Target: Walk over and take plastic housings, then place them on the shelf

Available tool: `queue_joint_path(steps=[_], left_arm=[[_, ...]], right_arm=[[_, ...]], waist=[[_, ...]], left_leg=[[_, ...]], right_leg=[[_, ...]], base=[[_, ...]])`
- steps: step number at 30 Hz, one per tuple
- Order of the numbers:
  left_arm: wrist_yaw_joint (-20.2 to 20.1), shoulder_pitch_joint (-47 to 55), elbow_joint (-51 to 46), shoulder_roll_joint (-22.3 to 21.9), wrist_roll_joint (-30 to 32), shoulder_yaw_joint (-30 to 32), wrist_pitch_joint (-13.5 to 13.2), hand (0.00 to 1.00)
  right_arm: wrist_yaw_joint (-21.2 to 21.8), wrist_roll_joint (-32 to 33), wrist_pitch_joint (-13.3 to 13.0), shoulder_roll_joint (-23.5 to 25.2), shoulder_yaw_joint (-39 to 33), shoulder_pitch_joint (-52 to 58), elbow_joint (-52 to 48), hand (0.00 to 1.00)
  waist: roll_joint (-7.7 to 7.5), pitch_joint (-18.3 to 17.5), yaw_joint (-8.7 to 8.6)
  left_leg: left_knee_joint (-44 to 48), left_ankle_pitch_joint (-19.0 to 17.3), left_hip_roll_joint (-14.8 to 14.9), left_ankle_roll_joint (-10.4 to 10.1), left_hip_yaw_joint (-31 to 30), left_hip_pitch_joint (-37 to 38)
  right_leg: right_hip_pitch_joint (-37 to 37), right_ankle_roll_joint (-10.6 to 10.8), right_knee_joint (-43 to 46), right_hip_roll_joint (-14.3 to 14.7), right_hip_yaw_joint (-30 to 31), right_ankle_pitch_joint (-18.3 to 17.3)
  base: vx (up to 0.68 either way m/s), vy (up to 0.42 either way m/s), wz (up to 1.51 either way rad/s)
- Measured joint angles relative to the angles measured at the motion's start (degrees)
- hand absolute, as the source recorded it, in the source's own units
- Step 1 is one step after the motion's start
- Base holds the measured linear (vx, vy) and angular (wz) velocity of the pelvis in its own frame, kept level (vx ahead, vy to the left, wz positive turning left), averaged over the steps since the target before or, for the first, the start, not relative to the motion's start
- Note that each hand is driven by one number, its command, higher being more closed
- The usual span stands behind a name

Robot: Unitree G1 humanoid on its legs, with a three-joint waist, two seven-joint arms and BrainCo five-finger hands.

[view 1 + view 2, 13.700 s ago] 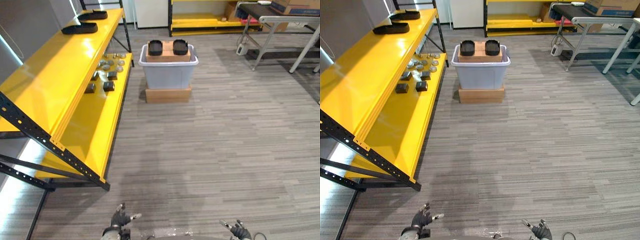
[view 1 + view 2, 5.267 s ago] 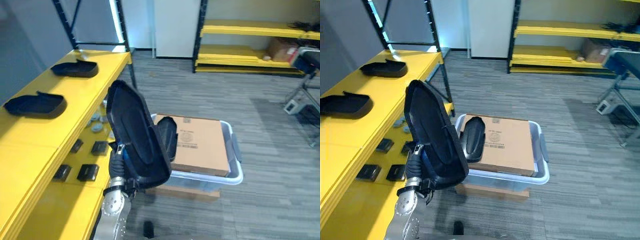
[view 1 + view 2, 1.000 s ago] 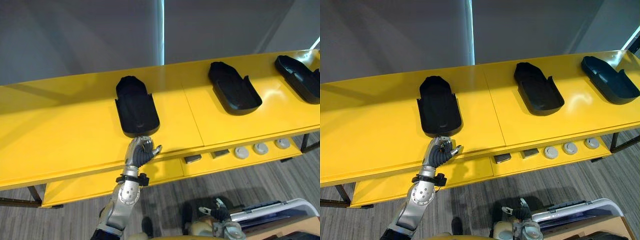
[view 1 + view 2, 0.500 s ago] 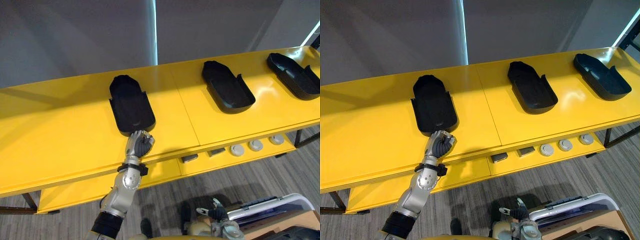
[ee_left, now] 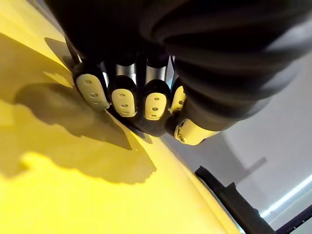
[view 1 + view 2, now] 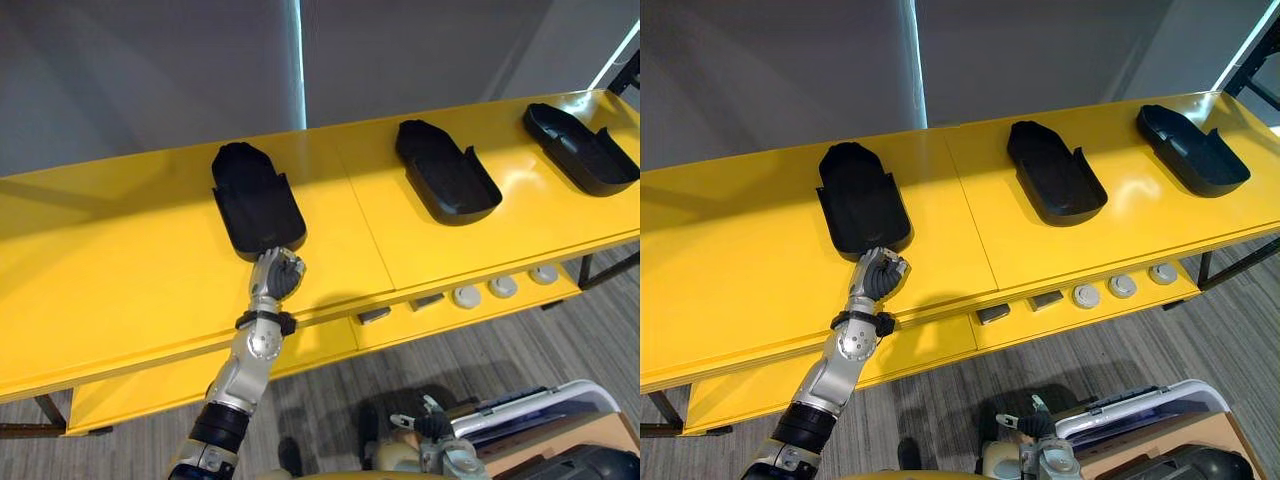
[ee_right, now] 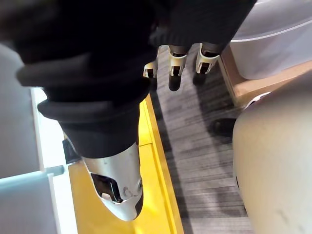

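**Clerk:** Item one?

**Checker:** Yellow shelf (image 6: 120,270), upper level, long and glossy. Three black plastic housings lie on it in a row, well apart from one another.

**Clerk:** List them.

**Checker:** Left housing (image 6: 255,200), open side up, lengthwise from front to back. Middle housing (image 6: 445,185), angled a little. Right housing (image 6: 580,148), near the shelf's far right end.

**Clerk:** Robot hands?

**Checker:** Left robot hand (image 6: 277,275), reaching up over the shelf's front edge, fingers (image 5: 122,100) curled into a fist with nothing inside. The knuckles sit against the near end of the left housing, and the fingertips are clear above the yellow surface. Right robot hand (image 6: 1030,425), hanging low over the grey floor (image 6: 320,390), fingers loose and straight, empty.

**Clerk:** Lower level?

**Checker:** Small dark blocks (image 6: 375,315) and pale round discs (image 6: 503,287), in a line under the front lip.

**Clerk:** Anything else?

**Checker:** Grey bin (image 6: 530,405), on a cardboard box on the floor beside the right robot hand.
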Motion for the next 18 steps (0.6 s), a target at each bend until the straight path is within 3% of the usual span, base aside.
queue_joint_path(steps=[5, 8, 9, 12, 18], left_arm=[[1.16, 2.19, -12.81, -0.05, -3.79, 0.31, -1.41, 1.00], [2.16, 3.05, -22.99, -0.02, -8.70, 3.73, -5.02, 1.00], [3.45, 3.94, -27.66, -0.07, -12.23, 8.38, -7.38, 1.00], [7.80, 4.18, -31.80, -0.24, -20.55, 19.90, -10.84, 1.00], [14.79, 11.70, -26.42, -2.33, -32.20, 38.98, -13.83, 1.00]], right_arm=[[-0.12, 0.09, -0.04, -0.05, -0.34, -0.02, 0.50, 0.00], [-0.13, 0.25, -0.04, -0.13, -1.62, -0.15, 1.24, 0.00], [-0.11, 0.29, -0.03, -0.31, -2.01, -0.52, 2.06, 0.00], [-0.09, 0.27, -0.02, -1.39, -2.18, -0.49, 2.46, 0.00], [-0.22, 0.19, 0.27, -2.68, -4.49, 0.14, 4.30, 0.00]], waist=[[-0.05, -0.04, 0.42], [-0.04, -0.03, 0.65], [0.00, -0.05, 0.76], [0.15, -0.14, 1.21], [0.31, -0.38, 3.82]], left_leg=[[-0.01, -0.01, -0.08, 0.01, -1.15, 0.61], [-0.02, -0.17, -0.15, -0.20, -2.45, 0.32], [-0.03, -0.17, -0.14, -0.21, -2.60, 0.83], [-0.05, -0.17, -0.15, -0.20, -4.18, 0.97], [-0.38, -0.15, 0.02, -0.26, -6.62, 1.85]], right_leg=[[1.19, 0.08, 0.00, -0.20, -0.78, -0.08], [1.80, 0.28, 0.01, -0.34, -1.58, -0.26], [2.38, 0.32, 0.01, -0.32, -1.65, -0.39], [3.17, 0.39, 0.03, -0.36, -2.89, -0.71], [4.99, 0.04, 0.63, -0.31, -4.91, -1.94]], base=[[-0.01, 0.010, 0.10], [-0.02, 0.014, 0.18], [-0.01, 0.011, 0.08], [-0.02, 0.004, 0.20], [0.00, 0.001, 0.23]])
